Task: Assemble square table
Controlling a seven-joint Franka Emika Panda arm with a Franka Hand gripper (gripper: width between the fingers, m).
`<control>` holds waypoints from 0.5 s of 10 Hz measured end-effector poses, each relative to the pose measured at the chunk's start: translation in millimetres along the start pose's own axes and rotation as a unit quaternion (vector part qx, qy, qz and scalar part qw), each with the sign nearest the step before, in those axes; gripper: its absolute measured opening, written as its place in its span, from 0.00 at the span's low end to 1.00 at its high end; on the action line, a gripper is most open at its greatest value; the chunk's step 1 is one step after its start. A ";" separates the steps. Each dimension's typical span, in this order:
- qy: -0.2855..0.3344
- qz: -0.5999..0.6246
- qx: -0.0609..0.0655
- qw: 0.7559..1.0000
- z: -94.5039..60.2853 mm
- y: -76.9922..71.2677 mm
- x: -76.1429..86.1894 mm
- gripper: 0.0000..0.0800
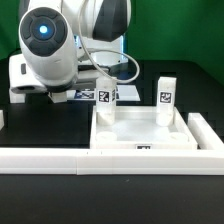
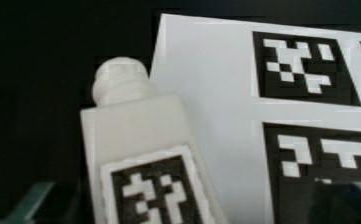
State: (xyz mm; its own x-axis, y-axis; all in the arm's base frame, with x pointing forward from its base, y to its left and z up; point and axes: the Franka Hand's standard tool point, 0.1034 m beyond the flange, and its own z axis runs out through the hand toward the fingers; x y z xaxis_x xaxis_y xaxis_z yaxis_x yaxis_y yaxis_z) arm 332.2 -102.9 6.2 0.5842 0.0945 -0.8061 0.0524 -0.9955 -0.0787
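In the wrist view a white leg point(image 2: 138, 125) with a rounded end and a black-and-white tag lies between the fingers of my gripper point(image 2: 191, 206). The jaws stand open, with a gap to the leg on each side. Two dark fingertips show at the picture's edge. In the exterior view the square table top point(image 1: 142, 140), a white tray with a raised rim, sits at the middle right. Two tagged legs point(image 1: 105, 95) point(image 1: 166, 93) stand upright in its back corners. The arm's white body point(image 1: 50, 45) hides the gripper there.
The marker board point(image 2: 283, 95) lies flat beside the leg under the gripper, partly beneath it. A long white low rail point(image 1: 70, 160) runs along the front of the table, just before the tray. The table surface is black.
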 end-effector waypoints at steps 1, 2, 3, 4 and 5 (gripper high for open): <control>0.000 -0.002 0.000 1.000 0.2 -0.4 0.1 0.46; 0.000 -0.005 -0.001 1.000 0.2 -0.8 0.2 0.46; -0.001 -0.007 -0.001 1.000 0.1 -1.0 0.3 0.36; -0.001 -0.009 -0.001 1.000 0.1 -1.3 0.3 0.36; -0.001 -0.010 -0.002 1.000 0.0 -1.4 0.3 0.36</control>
State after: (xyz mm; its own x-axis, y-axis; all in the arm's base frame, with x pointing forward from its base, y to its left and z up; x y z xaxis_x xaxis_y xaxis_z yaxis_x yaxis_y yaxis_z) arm 332.2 -101.4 6.1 0.5817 0.1145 -0.8053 0.0667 -0.9934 -0.0930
